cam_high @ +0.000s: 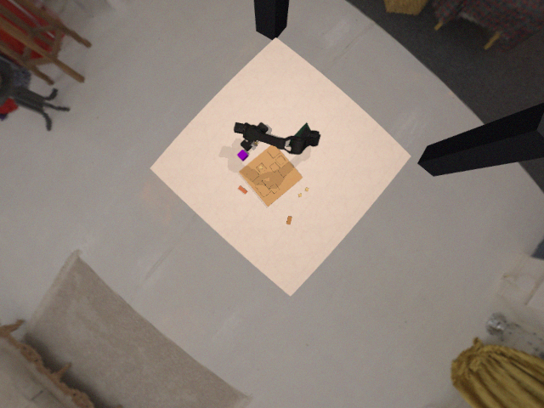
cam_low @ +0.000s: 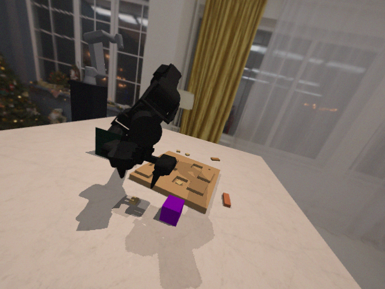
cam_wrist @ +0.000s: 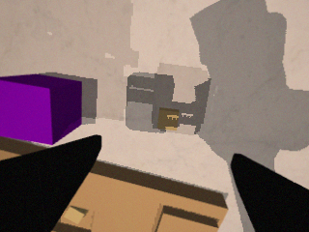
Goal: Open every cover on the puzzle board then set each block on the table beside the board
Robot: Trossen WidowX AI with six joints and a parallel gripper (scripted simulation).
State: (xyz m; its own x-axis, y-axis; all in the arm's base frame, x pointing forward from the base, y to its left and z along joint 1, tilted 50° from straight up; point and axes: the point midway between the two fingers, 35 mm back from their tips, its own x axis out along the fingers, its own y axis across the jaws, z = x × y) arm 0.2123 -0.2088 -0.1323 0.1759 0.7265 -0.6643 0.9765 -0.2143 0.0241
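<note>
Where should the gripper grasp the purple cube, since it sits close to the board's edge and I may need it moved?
Grip the purple cube across its two flat upright side faces, coming straight down from above. Its top is free, while the puzzle board crowds one side, so probably close the open gripper along the board's edge.
</note>
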